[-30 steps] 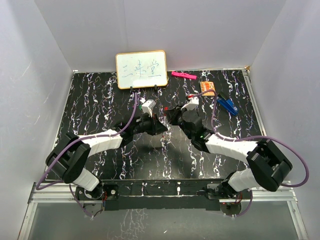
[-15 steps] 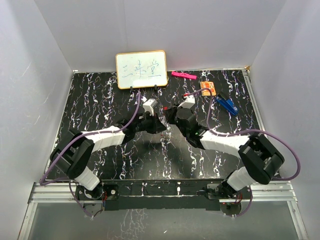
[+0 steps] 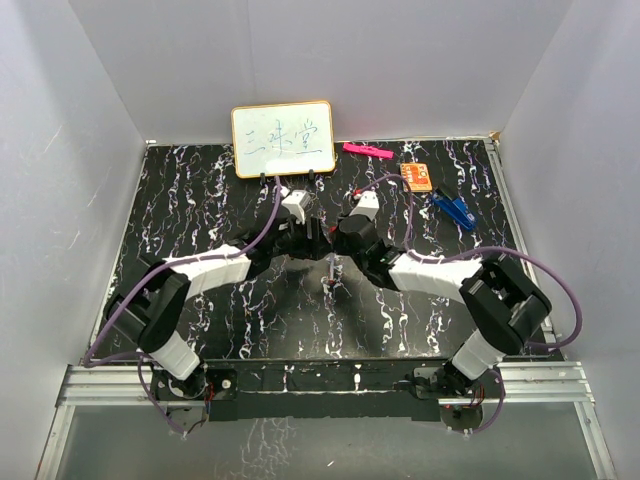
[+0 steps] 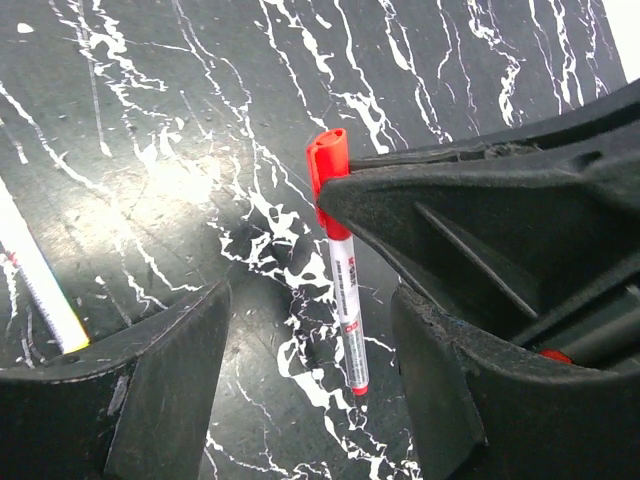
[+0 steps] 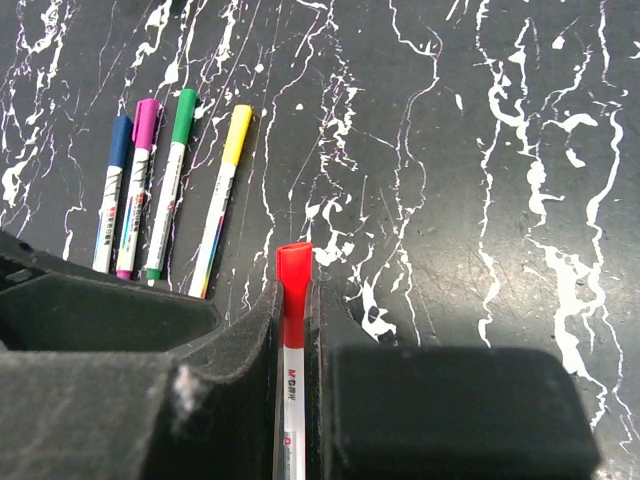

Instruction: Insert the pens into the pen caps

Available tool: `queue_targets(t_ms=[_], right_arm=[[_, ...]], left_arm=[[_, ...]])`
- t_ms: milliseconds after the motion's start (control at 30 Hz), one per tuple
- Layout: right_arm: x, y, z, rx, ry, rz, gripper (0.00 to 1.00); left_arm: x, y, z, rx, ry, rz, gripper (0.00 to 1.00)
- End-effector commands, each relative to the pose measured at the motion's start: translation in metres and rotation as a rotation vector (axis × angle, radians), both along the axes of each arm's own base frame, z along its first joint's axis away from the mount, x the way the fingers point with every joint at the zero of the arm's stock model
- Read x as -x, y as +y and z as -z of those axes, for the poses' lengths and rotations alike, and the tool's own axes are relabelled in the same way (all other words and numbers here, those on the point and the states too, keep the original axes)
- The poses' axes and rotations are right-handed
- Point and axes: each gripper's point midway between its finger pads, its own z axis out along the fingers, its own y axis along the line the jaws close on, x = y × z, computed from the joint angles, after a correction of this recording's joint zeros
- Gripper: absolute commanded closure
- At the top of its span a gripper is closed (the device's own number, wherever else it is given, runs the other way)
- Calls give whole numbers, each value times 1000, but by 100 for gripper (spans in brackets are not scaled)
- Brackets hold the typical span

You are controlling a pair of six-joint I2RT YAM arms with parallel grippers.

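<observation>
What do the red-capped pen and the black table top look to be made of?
Red-capped pen: likely plastic, smooth and slightly shiny, with a white printed barrel. Table top: black with white marble-like veins, semi-gloss, since it shows a soft glare; real stone or printed laminate, I cannot tell.

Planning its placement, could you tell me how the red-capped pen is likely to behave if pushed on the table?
Probably stiff and light: the red-capped pen juts straight from a narrow pinch in the right gripper. Its round barrel may roll on the smooth table, though four capped pens rest neatly there.
</observation>
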Motion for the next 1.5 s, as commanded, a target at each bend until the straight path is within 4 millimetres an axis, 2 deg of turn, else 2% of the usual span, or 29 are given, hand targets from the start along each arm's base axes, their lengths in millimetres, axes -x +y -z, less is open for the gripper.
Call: queue_targets(t_ms=[0,133,233,267,333,567,767,967,1200,1233,1367,1467], right_arm=[[-14,14,-13,-12,-10,-18,100],[-28,19,-7,-6,8,-7,100],[-39,24,-3,-6,25,3,100],[-43,26,6,6,42,6,100],[-54,29,12,10,52,13,100],[-93,43,36,10,121,19,100],[-115,41,50,13,150,39,100],[-124,37,67,43,173,23,100],[-139,38,66,77,132,11,100],[-141,39,66,82,131,10,99],[-144,38,65,102,134,9,74],[-142,34,60,105,126,18,67]], left_arm=[[-2,13,-36,13,-121,-57,36],[6,43,-35,-52,-150,-139,36],[14,65,-46,-76,-191,-200,36],[16,72,-47,-86,-199,-219,36],[20,85,-54,-94,-225,-255,36],[26,117,-57,-163,-241,-356,34],[28,124,-55,-182,-239,-375,33],[28,122,-53,-180,-232,-372,32],[24,116,-51,-178,-224,-360,32],[23,115,-51,-179,-221,-359,32],[24,115,-52,-172,-219,-360,29],[24,116,-52,-174,-221,-368,27]])
